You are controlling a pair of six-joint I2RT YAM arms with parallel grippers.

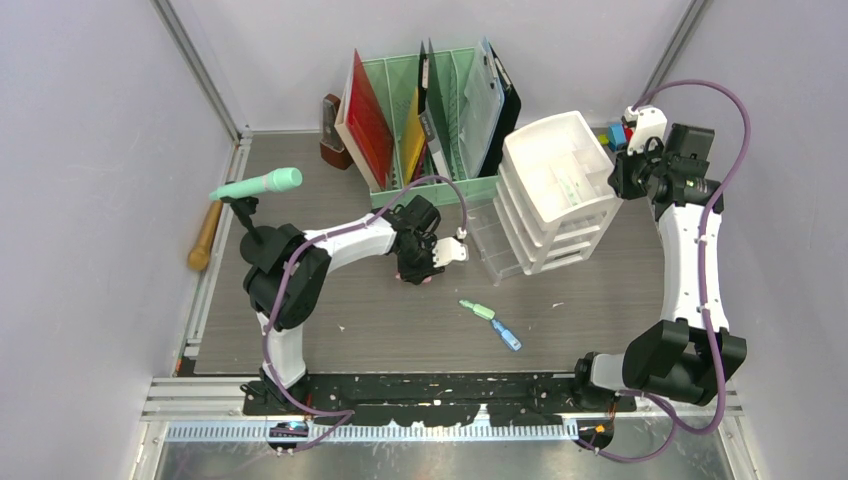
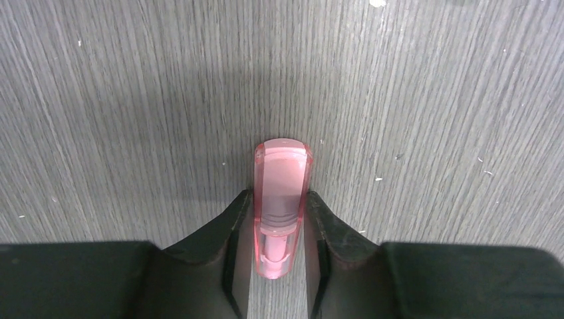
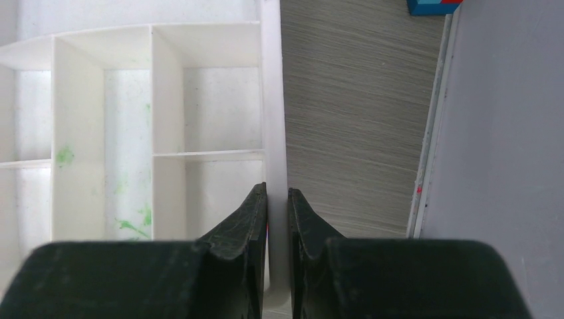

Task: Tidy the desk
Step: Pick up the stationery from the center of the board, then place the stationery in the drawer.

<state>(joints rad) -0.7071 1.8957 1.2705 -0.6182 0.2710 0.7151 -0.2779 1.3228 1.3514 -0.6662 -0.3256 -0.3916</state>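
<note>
Pickup of pink highlighter in hand, drawer unit held at the right

Clutter runs across the grey wood-grain surface (image 1: pixel 380 330), which fills the space between the pale walls; at far left a wooden-handled tool (image 1: pixel 204 242) lies along the rail, with a mint-green cylinder (image 1: pixel 258 184) just beyond it; at the back stands a mint-green file rack (image 1: pixel 430 120) stuffed with folders; left of centre, the left gripper (image 2: pixel 279 199) points down at a tilt, its fingers closed against both sides of a pink highlighter (image 2: pixel 282 166) that appears to lie on the surface, so the grip looks made but not yet lifted; a green marker (image 1: pixel 478 309) and a blue marker (image 1: pixel 507 336) lie loose nearby, near the front edge; to their right sits a white drawer unit (image 1: pixel 555 190), whose top tray (image 3: pixel 166 100) is bare apart from green smudges; the right gripper (image 3: pixel 277 193) is nearly shut, pinching that tray's right wall; a blue block (image 3: pixel 432 6) lies in the far right corner.

Judged from this, the step is collecting loose pens; the next move calls for a straight lift without the slick cap slipping, then a carry rightward to a tray compartment; a squeeze near the cap's end could let the highlighter pivot
</note>
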